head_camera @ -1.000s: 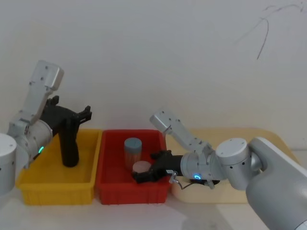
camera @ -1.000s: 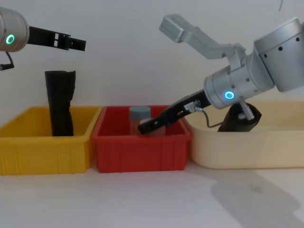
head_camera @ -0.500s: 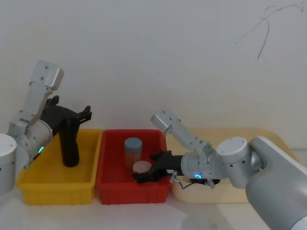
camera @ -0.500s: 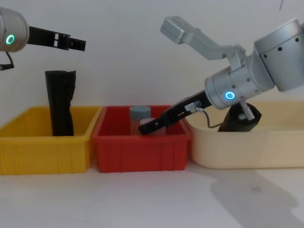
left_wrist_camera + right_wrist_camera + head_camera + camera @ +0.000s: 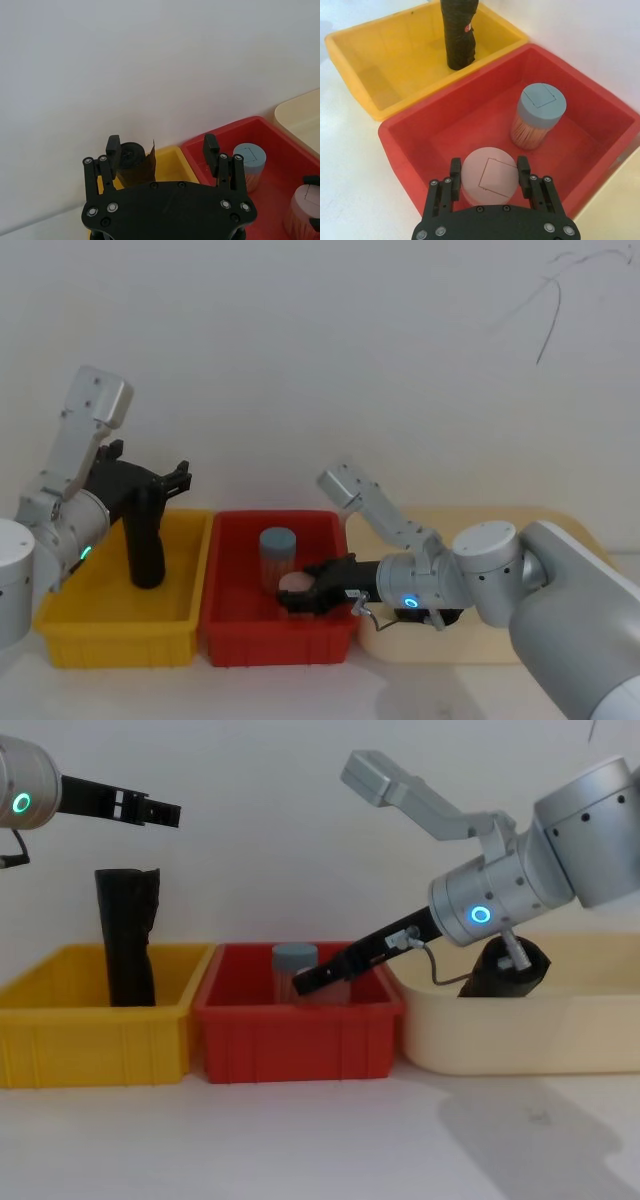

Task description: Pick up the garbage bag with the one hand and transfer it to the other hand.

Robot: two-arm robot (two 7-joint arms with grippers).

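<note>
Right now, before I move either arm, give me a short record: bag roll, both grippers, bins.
bag roll: upright in yellow bin, not held
left gripper: open, higher than the roll, not touching it
right gripper: open, down in red bin, fingers either side of pink-lidded jar
blue-lidded jar: upright in red bin
cream tray: black object, partly hidden by right arm

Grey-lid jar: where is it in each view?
Head: grey-lid jar at centre, in the red bin.
Left wrist: jar standing in the red bin.
Right wrist: jar beyond the pink-lid jar.
Chest: jar at centre, lid above the rim.
Shared landmark: the red bin.
</note>
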